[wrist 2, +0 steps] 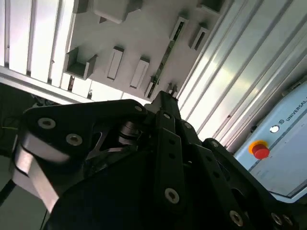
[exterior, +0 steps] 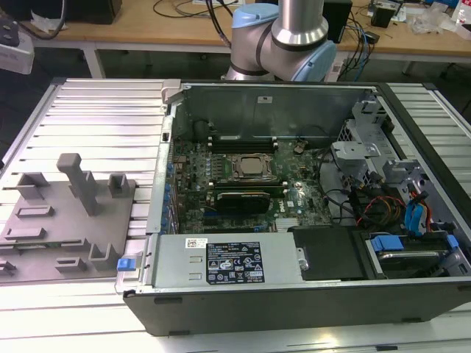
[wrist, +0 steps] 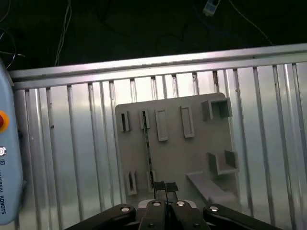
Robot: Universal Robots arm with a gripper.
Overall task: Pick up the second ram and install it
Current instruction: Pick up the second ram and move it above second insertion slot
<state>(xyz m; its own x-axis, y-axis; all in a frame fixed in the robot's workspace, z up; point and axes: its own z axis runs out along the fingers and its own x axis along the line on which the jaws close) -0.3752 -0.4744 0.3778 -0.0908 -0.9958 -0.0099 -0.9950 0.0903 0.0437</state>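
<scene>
- First wrist view: the gripper [wrist: 166, 187] has two black, square-tipped fingers drawn together with a thin seam between them. They grip nothing.
- The second ram [wrist: 147, 153] is a long, thin dark strip. It stands on edge in narrow slots of a matte grey holder plate [wrist: 192, 158]. The fingertips look close to one end of it, but they are well above it and do not touch it.
- In the second wrist view the stick [wrist 2: 165, 57] shows a greenish edge beyond the gripper's [wrist 2: 171, 88] bolted black links.
- The plate lies on a ribbed, shiny metal table [wrist: 72, 158].
- In the exterior view the blocky plate [exterior: 73, 239] sits at the frame's left. The open computer case [exterior: 294, 316] fills the centre and right, showing a green motherboard [exterior: 191, 158] and a square silver CPU socket [exterior: 247, 166]. The arm's [exterior: 298, 29] rounded joint is at upper centre.
</scene>
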